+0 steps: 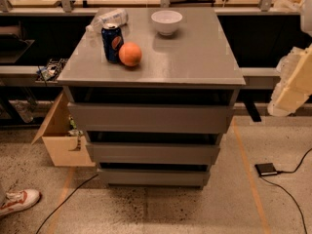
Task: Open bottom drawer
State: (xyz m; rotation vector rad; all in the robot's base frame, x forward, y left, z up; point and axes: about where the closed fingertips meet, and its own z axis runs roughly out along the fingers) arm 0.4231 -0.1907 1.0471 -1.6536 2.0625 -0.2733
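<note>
The pincer [292,89] is at the right edge, level with the cabinet's top, pale and blurred, partly cut off by the border; whether it is spread or pressed together cannot be told. It stands well apart from the bottom drawer [153,177]. That drawer sits lowest in the cabinet, just above the floor, under the middle front [153,153]. Only its flat grey front shows; a dark gap runs above it and its inside is hidden. The front faces the camera, its long axis level, running left to right. On the surface [195,52] stand a can [112,43] beside an orange [130,54], a bowl [166,22] and a hazy lying bottle [108,19]. A shoe [18,201] is cut off at lower left.
</note>
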